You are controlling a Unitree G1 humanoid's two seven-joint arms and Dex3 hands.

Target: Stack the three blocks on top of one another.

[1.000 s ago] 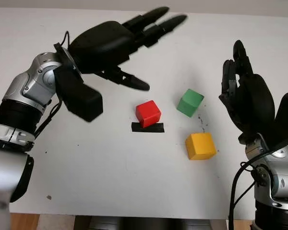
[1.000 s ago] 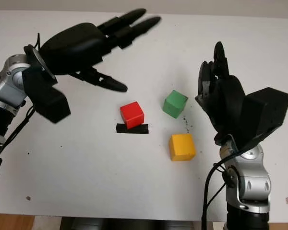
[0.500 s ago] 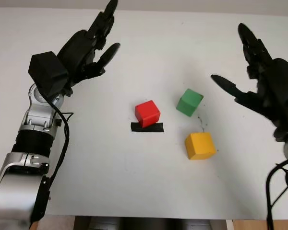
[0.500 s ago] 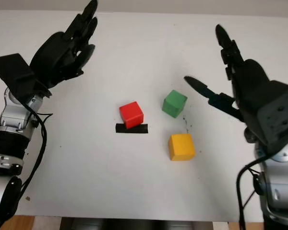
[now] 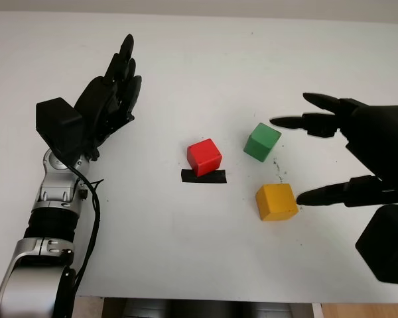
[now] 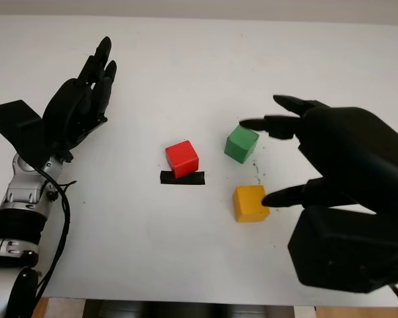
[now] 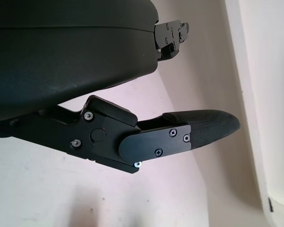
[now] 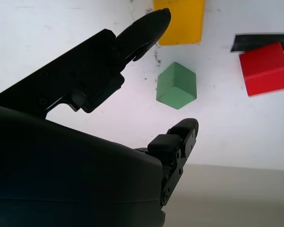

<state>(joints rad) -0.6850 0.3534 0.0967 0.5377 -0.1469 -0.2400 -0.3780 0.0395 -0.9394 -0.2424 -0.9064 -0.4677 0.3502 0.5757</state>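
Three blocks sit apart on the white table [image 5: 186,252]. The red block [image 5: 204,156] stands at the back edge of a black tape strip [image 5: 203,176]. To its right is the green block [image 5: 262,142], and the yellow block [image 5: 276,201] lies nearer me. My right hand [image 5: 286,160] is open and hovers just right of these two, its upper fingers [image 5: 305,122] reaching toward the green block and its thumb tip beside the yellow one; it holds nothing. The right wrist view shows the green block [image 8: 176,85], yellow block [image 8: 179,21] and red block [image 8: 264,68]. My left hand [image 5: 113,93] is open, raised at the table's left.
The table's front edge [image 5: 199,299] runs along the bottom of the head views. Small dark specks [image 5: 276,171] mark the surface between the green and yellow blocks.
My right hand has swung down and leftward, its fingers now pointing at the green and yellow blocks. The left hand has sunk a little at the left. The blocks have not moved.
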